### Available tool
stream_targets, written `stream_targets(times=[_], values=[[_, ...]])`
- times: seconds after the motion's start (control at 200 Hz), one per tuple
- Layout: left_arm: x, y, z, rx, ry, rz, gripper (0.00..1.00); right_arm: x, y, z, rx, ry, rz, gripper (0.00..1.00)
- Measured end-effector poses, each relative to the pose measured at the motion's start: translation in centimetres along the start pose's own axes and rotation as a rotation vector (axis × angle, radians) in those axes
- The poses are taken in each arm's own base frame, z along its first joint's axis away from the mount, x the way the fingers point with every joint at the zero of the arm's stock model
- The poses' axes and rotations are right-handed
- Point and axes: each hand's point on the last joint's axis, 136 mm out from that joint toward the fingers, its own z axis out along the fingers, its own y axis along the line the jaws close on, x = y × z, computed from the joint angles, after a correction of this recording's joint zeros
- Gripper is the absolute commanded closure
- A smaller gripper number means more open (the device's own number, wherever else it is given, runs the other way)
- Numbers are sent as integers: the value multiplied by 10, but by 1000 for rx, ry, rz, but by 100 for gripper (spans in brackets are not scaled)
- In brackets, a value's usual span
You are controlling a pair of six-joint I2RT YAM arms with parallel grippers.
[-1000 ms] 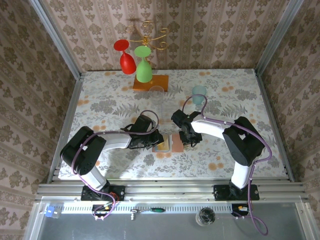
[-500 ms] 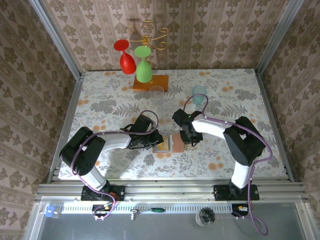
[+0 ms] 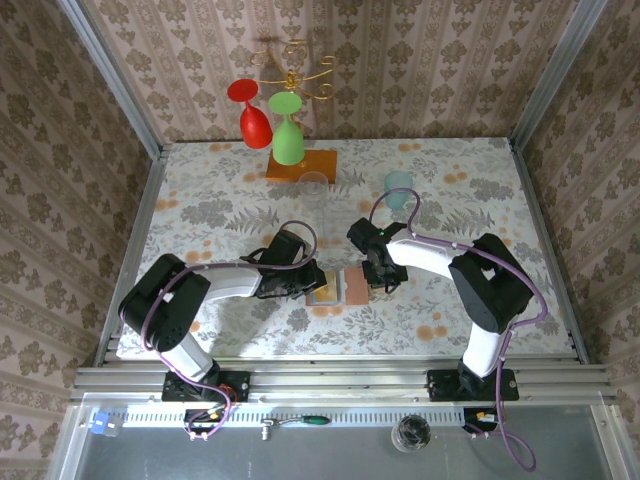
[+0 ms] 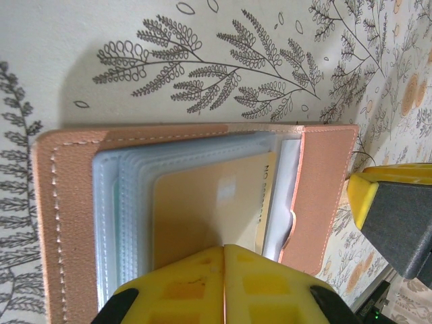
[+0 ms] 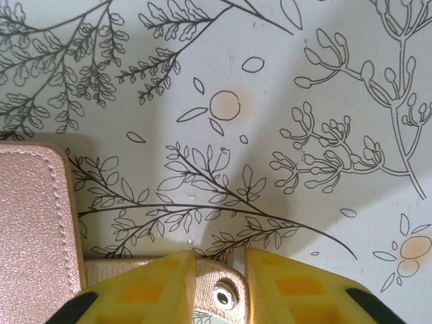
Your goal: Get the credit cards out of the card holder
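Observation:
The card holder (image 3: 355,287) lies open on the flowered table between both arms. In the left wrist view its salmon cover (image 4: 67,223) frames clear sleeves, with a tan-orange credit card (image 4: 202,209) on top. My left gripper (image 4: 224,248) is shut, its tips resting on that card; whether it pinches the card I cannot tell. From above it sits at the holder's left side (image 3: 312,287). My right gripper (image 5: 219,260) straddles the holder's snap tab (image 5: 214,287), jaws close against both sides. It is at the holder's right edge (image 3: 380,283).
A rack with a red and a green glass (image 3: 288,140) stands on an orange wooden base (image 3: 302,165) at the back. A clear glass (image 3: 315,185) and a teal glass (image 3: 398,185) stand behind the arms. Metal rails border the table.
My right gripper's jaws have narrowed onto the snap tab, and the arm has shifted slightly. The left arm and the holder have stayed put.

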Motion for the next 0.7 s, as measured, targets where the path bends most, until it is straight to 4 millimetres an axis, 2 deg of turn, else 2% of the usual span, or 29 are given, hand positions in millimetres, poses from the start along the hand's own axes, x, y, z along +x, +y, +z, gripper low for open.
stream_targets(times=[0.315,0.515,0.7], values=[[0,0,-7,-35,9,1,90,3,-10,-8,15,9,10,62],[-5,-11,-16,-29,-3,18,90,-6,-9,-36,-20,-41,19,61],[-8,-12,-23,-45,-20,38,90,-16,10,-63,-130,-93,23,60]])
